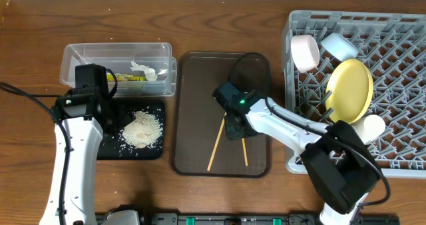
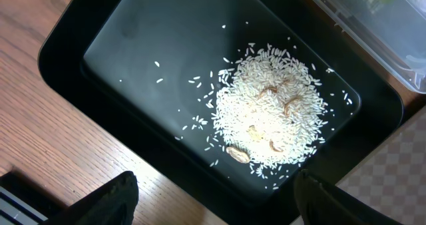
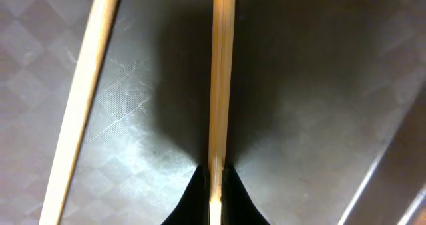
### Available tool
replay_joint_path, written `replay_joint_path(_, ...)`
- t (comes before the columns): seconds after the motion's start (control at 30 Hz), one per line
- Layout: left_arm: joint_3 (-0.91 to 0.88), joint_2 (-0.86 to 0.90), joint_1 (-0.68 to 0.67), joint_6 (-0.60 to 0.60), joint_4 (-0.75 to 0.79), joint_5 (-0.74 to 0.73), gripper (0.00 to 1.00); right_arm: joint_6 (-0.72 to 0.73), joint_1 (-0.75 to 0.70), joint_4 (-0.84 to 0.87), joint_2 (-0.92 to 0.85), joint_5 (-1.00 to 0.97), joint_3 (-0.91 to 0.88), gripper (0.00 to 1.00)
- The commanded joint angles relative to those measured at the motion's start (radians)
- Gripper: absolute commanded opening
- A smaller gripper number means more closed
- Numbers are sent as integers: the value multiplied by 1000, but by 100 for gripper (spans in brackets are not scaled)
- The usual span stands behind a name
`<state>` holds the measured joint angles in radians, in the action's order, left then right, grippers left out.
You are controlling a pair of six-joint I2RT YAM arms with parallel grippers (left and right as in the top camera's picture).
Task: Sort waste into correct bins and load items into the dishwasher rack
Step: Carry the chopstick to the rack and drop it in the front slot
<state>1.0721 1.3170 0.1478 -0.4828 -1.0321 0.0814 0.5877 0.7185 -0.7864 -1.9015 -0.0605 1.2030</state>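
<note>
2 chopsticks (image 1: 216, 144) lie on the brown tray (image 1: 193, 85), and the right gripper (image 3: 214, 185) is pinching 1 of them. The rack (image 1: 399, 65) holds 1 plate (image 1: 351, 88), 1 pink bowl (image 1: 305, 52), 1 blue bowl (image 1: 339, 46) and 1 cup (image 1: 370, 127). 1 wrapper (image 1: 126, 77) and 1 tissue (image 1: 145, 70) sit in the clear tub (image 1: 80, 55), and the rice (image 2: 269, 115) is in the black tray (image 2: 120, 45). The left gripper (image 2: 219, 202) hangs spread above it. Only the chopsticks seem left.

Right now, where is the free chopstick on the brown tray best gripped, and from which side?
Likely mid-length, from straight above, jaws across its width: the free chopstick lies flat and slanted on the brown tray, apart from the held chopstick.
</note>
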Motion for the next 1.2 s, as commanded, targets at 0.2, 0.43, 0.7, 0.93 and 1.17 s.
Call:
replay_joint_path(0.2,5,-9,4,-9,-4,5,78,-153,-151,-51,276,-10,11,1)
replay_joint_path(0.43,5,-9,4,-10,-3,5,78,-275,-344,-155,437,-11,11,1)
replay_joint_path(0.7,5,-9,4,-9,-3,5,78,-318,-500,-282,444,-11,-1,1)
replay_joint_path(0.93,5,-9,4,-9,-3,5,78,-343,-515,-264,443,-11,-47,1)
replay_joint_path(1.17,5,-9,4,-10,-3,5,78,-343,-513,-135,443,17,-160,1)
